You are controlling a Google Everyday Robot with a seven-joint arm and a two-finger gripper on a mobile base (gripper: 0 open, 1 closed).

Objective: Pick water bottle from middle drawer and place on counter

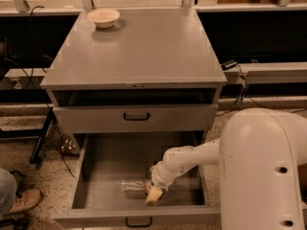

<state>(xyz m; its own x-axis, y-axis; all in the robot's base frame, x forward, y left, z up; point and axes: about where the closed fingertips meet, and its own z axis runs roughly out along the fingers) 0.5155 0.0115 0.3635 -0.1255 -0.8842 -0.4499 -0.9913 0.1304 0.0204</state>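
The water bottle (134, 186) lies on its side on the floor of the middle drawer (120, 157), near the front. The drawer is pulled fully open. My gripper (154, 194) is down inside the drawer, at the bottle's right end and touching or almost touching it. My white arm (192, 159) reaches in from the right. The counter (144, 51) is the grey top of the cabinet, above both drawers.
A pale bowl (103, 17) stands at the counter's back left corner. The upper drawer (136, 116) with its black handle is closed. My large white body (264, 171) fills the lower right. A person's shoe (21, 200) is on the speckled floor at lower left.
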